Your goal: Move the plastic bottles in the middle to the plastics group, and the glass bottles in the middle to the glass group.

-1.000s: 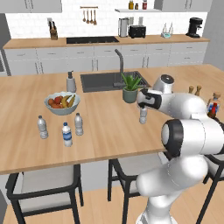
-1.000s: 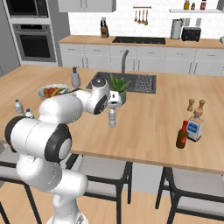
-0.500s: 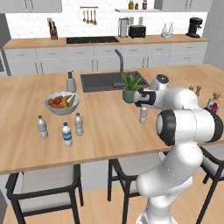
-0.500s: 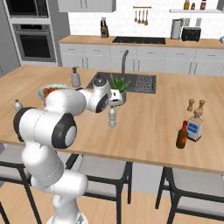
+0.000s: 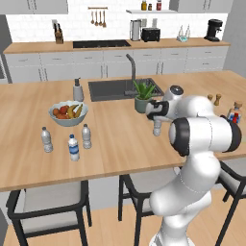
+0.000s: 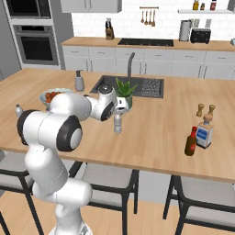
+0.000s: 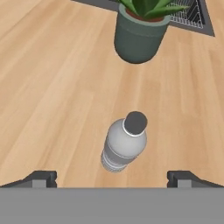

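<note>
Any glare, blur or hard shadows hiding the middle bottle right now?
Hand view: the plastic bottle is sharp, evenly lit, with a faint shadow and no glare. Left base view: it is soft and small, partly behind the arm. Right base view: slightly blurry but unobstructed.

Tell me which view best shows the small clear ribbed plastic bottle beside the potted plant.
The hand view: the small clear ribbed plastic bottle stands unobstructed, seen from above. In the left base view and right base view it is small, its top against the arm.

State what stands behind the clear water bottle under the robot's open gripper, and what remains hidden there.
Behind the water bottle stands a potted plant in a dark green pot, with the sink's corner beyond it. The gripper is open, above the bottle. The wooden counter under the bottle's base is covered.
</note>
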Robot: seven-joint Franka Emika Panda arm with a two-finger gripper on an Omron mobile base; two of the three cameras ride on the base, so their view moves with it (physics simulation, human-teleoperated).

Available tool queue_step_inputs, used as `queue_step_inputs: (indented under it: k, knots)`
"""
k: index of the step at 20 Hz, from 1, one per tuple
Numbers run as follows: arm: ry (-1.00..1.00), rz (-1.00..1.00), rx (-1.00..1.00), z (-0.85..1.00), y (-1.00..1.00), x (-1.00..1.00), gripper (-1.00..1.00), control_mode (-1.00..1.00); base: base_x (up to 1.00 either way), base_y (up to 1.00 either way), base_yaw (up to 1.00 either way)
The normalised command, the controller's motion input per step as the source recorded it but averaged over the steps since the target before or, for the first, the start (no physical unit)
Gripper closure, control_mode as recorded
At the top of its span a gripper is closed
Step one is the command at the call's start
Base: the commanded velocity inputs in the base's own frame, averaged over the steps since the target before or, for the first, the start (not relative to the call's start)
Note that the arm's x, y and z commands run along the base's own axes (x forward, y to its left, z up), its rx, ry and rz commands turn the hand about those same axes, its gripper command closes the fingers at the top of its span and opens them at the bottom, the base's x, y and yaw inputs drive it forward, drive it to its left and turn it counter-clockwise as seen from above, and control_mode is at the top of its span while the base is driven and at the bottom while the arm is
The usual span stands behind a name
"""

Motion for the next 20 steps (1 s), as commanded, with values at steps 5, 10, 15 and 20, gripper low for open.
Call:
queue_step_inputs:
  k: [5, 10, 15, 20]
  knots:
    - [0.00, 0.00, 0.01, -0.08, 0.00, 0.08, -1.00, -1.00, 0.00, 0.00, 0.00]
    - [0.01, -0.02, 0.01, 0.00, 0.00, 0.16, -1.00, -1.00, 0.00, 0.00, 0.00]
    - [0.07, -0.04, 0.04, 0.00, -0.05, 0.07, -1.00, -1.00, 0.00, 0.00, 0.00]
    - [0.09, -0.01, 0.04, 0.00, -0.03, 0.07, -1.00, -1.00, 0.00, 0.00, 0.00]
